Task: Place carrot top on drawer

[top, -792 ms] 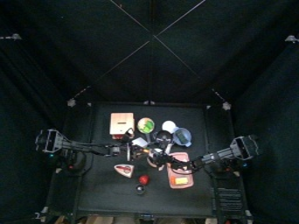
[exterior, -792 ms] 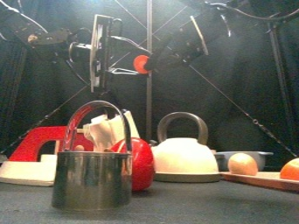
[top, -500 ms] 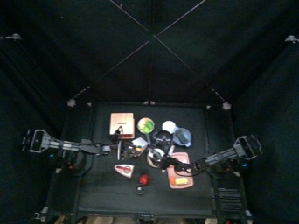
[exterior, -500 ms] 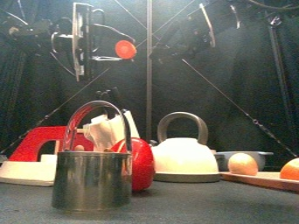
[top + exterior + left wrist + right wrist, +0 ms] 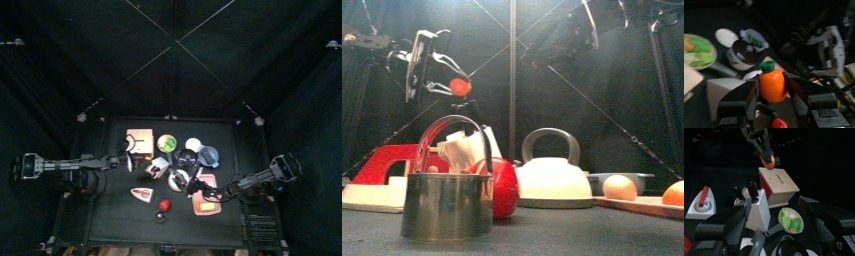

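Note:
My left gripper [image 5: 449, 85] is shut on an orange carrot [image 5: 771, 85] with a green top, held high in the air between both jaws. In the right wrist view the carrot [image 5: 769, 161] hangs just above the drawer [image 5: 778, 183], a light orange-tan box with a flat top, without touching it. In the top view the drawer [image 5: 136, 138] stands at the table's back left, with my left gripper [image 5: 128, 159] at its front edge. My right gripper [image 5: 777, 228] is open and empty, high over the table's right side.
A knife block [image 5: 756, 204], a bowl of green food [image 5: 791, 219] and a red-and-white item [image 5: 703, 201] stand near the drawer. At the front are a metal cup [image 5: 448, 200], a red apple [image 5: 501, 188], a white kettle [image 5: 552, 178] and a tray [image 5: 639, 206].
My left gripper has carried the carrot leftward, ending over the drawer. My right arm has drawn back a little to the right.

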You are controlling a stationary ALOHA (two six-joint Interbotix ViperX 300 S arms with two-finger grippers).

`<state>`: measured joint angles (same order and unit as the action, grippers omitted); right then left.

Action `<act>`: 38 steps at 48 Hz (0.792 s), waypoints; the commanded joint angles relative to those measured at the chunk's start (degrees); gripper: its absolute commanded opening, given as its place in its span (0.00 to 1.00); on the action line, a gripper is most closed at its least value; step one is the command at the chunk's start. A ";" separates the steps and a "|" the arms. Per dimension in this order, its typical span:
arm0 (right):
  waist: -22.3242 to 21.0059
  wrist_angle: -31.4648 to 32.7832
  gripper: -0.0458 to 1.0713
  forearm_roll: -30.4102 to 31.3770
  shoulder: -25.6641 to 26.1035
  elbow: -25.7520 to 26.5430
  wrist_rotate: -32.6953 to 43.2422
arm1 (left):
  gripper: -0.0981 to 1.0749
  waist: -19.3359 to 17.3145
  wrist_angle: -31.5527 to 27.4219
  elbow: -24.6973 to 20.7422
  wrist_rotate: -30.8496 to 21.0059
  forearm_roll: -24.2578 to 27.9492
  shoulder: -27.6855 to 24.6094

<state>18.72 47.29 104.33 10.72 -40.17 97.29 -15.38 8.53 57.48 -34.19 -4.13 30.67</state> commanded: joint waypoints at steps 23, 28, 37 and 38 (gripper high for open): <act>-0.44 0.62 0.97 -1.05 1.05 0.62 0.18 | 0.62 -17.93 -11.95 1.05 6.15 2.55 2.99; -0.62 0.35 0.97 -1.05 0.79 0.79 0.18 | 0.63 -19.60 -12.04 1.67 6.24 2.20 2.72; -1.23 0.26 0.97 -1.05 0.18 1.05 0.18 | 0.63 -20.30 -12.04 1.93 6.50 2.46 2.29; -1.23 0.18 0.97 -0.97 0.18 1.14 0.18 | 0.63 -20.48 -12.04 1.93 6.50 2.46 2.20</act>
<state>17.84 47.37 103.10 10.11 -40.25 97.29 -35.24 -3.69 60.12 -27.77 -1.85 33.22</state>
